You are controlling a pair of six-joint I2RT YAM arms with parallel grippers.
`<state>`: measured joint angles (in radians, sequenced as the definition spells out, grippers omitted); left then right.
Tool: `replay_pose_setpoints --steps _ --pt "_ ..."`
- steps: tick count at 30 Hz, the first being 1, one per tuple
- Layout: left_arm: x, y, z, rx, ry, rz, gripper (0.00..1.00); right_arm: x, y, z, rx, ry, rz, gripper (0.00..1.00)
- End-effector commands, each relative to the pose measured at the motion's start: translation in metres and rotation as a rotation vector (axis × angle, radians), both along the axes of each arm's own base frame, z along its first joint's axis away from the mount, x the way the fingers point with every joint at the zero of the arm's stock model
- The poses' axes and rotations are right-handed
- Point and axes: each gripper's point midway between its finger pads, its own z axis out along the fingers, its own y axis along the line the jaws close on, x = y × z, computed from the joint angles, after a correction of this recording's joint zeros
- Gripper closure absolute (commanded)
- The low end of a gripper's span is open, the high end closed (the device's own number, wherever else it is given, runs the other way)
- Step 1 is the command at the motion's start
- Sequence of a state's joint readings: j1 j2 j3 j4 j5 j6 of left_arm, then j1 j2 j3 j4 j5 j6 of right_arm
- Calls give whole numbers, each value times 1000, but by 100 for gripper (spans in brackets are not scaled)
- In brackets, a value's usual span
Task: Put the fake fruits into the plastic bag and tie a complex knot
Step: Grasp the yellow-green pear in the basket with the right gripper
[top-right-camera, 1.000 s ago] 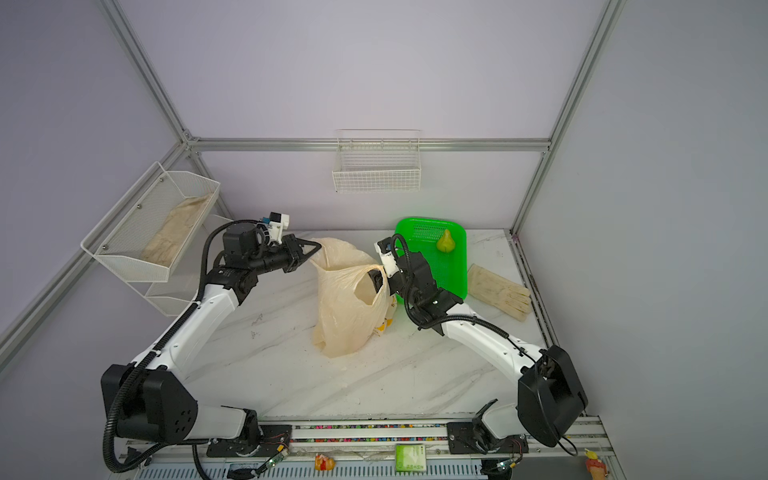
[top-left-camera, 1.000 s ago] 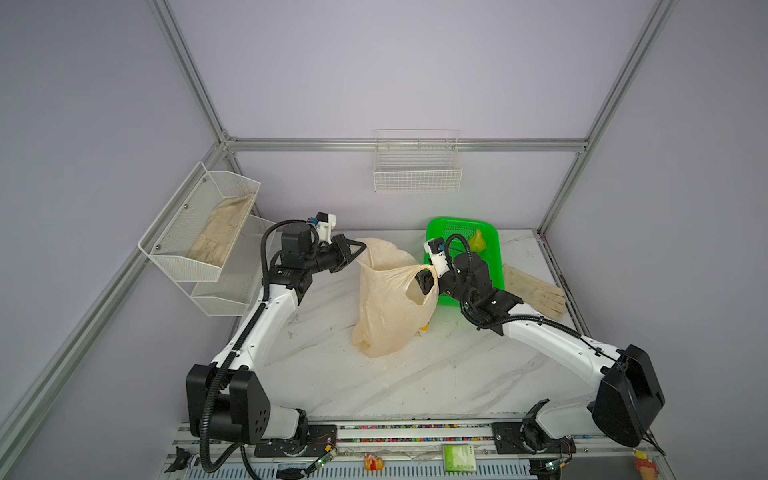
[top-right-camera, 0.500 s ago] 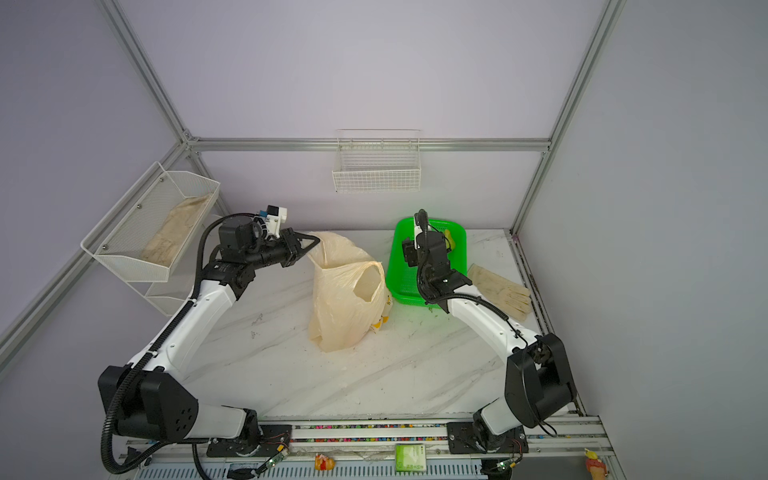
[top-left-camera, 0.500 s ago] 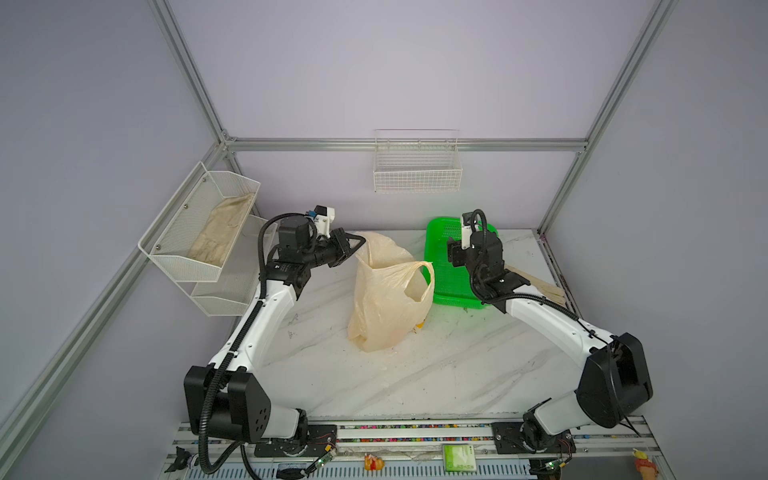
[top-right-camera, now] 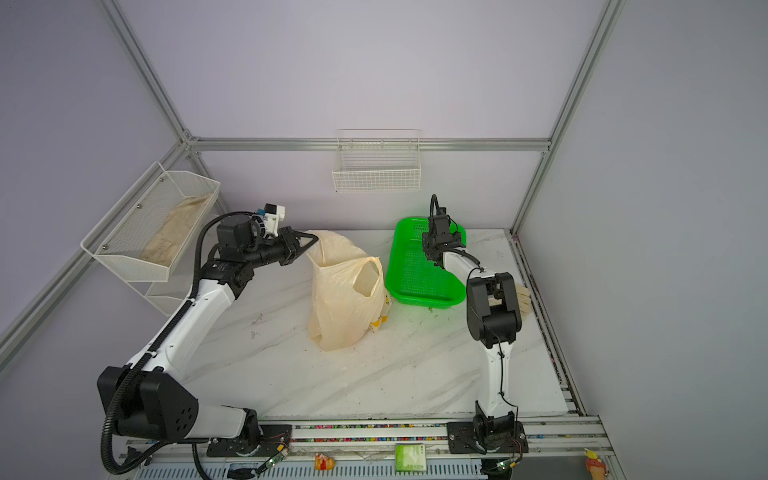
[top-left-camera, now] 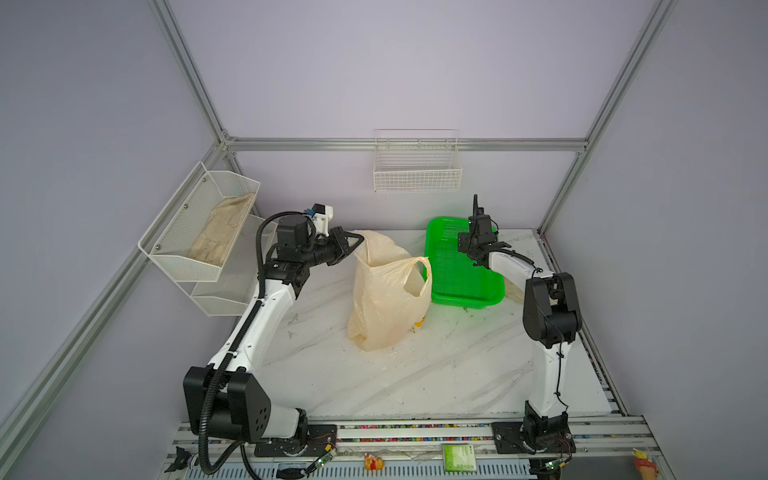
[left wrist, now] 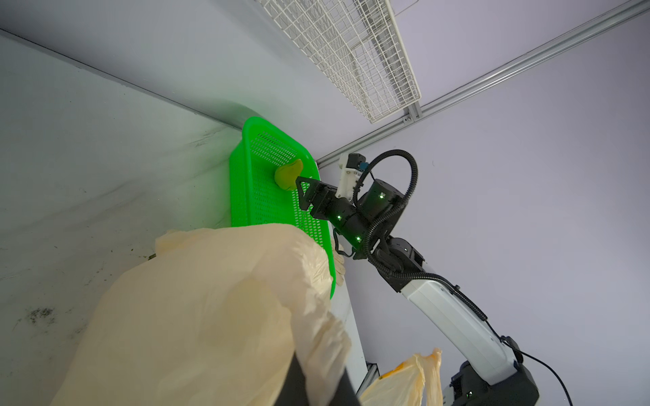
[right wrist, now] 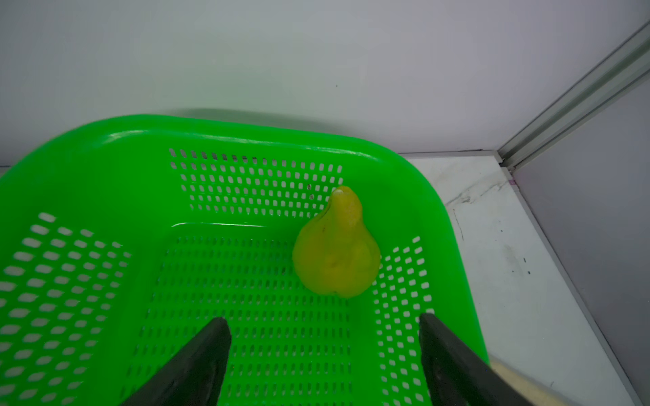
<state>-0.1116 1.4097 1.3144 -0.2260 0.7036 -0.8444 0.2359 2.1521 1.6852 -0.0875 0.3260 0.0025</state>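
The glossy yellow-green plastic pear (right wrist: 336, 246) sat in the bright green mesh basket's (right wrist: 246, 135) far corner, just ahead of the right gripper (right wrist: 323, 321) at one o'clock, neck pointing away, jaws spread and empty. The farther left gripper (top-left-camera: 355, 242) clamped the thin peach plastic bag's (top-left-camera: 386, 303) handle.

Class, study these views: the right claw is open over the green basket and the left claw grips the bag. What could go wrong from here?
1. The pear sits near a corner wall of the green basket; the open right claw may strike that wall or nudge the pear aside.
2. Only the left claw holds the plastic bag, so the unheld side of its mouth droops and a dropped pear might miss.
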Motion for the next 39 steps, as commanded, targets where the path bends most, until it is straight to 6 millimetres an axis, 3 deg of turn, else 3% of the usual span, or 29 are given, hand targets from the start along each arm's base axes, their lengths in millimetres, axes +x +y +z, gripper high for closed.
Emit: replay_pose_setpoints --steps 1,12,21,27,34,39 --pt "1 0 39 -10 -123 -10 100 12 -6 0 -12 10 -24 13" --pt "1 0 38 -15 -119 -11 100 51 -18 -47 -82 75 -65 13" --pt "1 0 37 -14 -118 -11 100 62 -30 -68 -110 107 -79 11" --pt "2 0 37 -13 -121 -10 100 68 -25 -82 -66 127 -37 13" --pt "2 1 35 -9 -120 -6 100 73 -21 -92 -46 136 -16 20" --pt "3 1 33 -10 -115 -5 100 75 -18 -81 -33 121 -1 31"
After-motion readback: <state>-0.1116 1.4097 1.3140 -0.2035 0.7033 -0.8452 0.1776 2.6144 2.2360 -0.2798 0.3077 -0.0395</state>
